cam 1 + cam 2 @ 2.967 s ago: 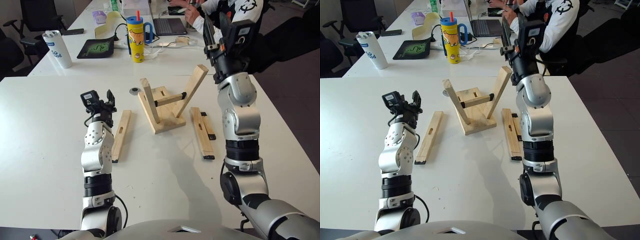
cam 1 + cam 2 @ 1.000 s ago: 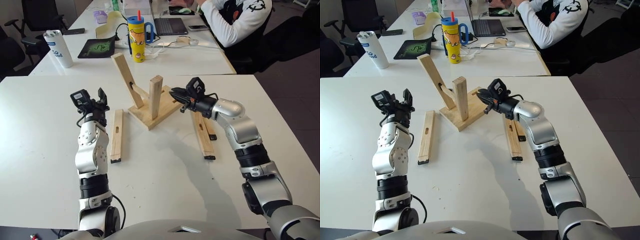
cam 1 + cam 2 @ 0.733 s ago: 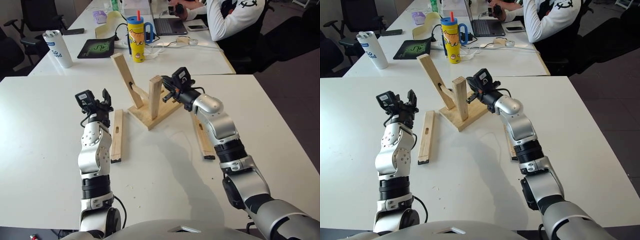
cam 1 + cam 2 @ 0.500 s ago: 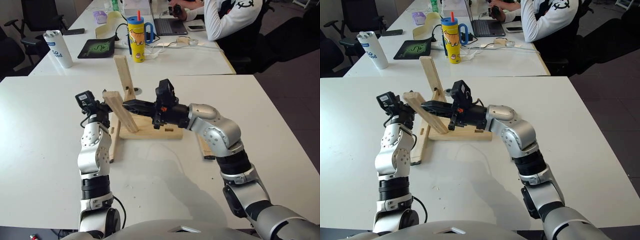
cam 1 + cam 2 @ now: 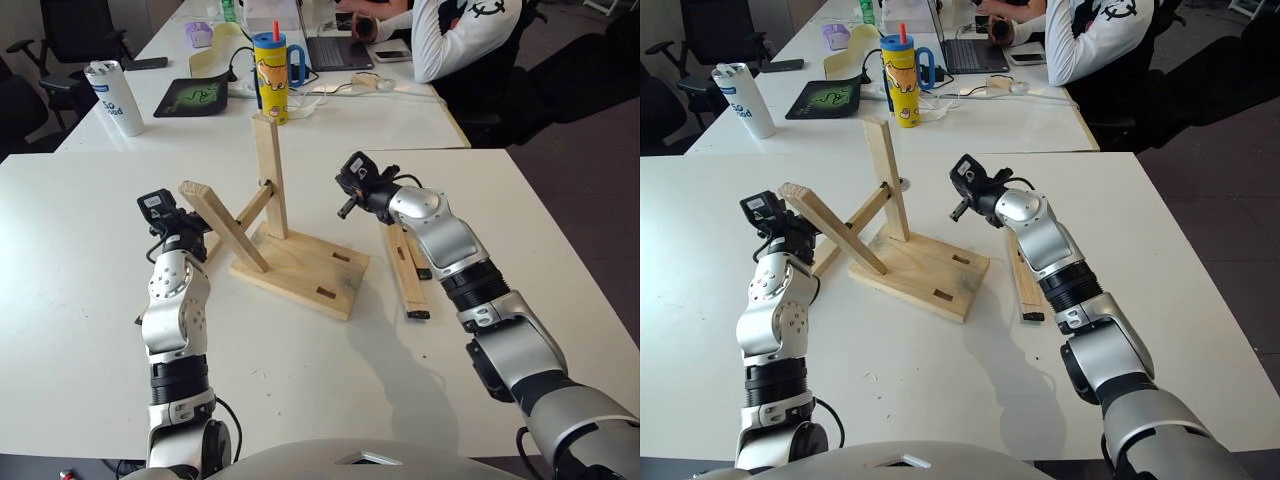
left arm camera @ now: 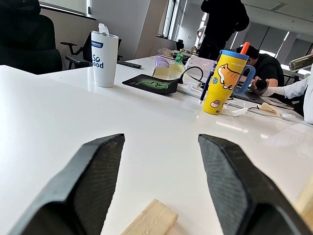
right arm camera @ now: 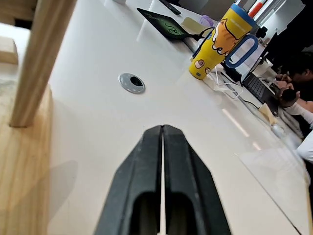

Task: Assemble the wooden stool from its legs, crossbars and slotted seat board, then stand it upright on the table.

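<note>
Seat board (image 5: 300,270) on table (image 5: 80,300), loose legs (image 5: 403,272) right.

- You are working over a white table (image 5: 90,330).
- You are facing a second white desk (image 5: 400,115) standing behind it.
- You are seeing black office chairs (image 5: 70,30) sitting on dark floor (image 5: 570,190).

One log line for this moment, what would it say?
seat board flat, two legs fitted | left gripper open by leaning leg | right gripper shut, empty | spare legs loose on table

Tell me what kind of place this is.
Probably an open-plan office or lab workspace: long white tables set in rows, a black office chair, and a laptop on the next table.
</note>
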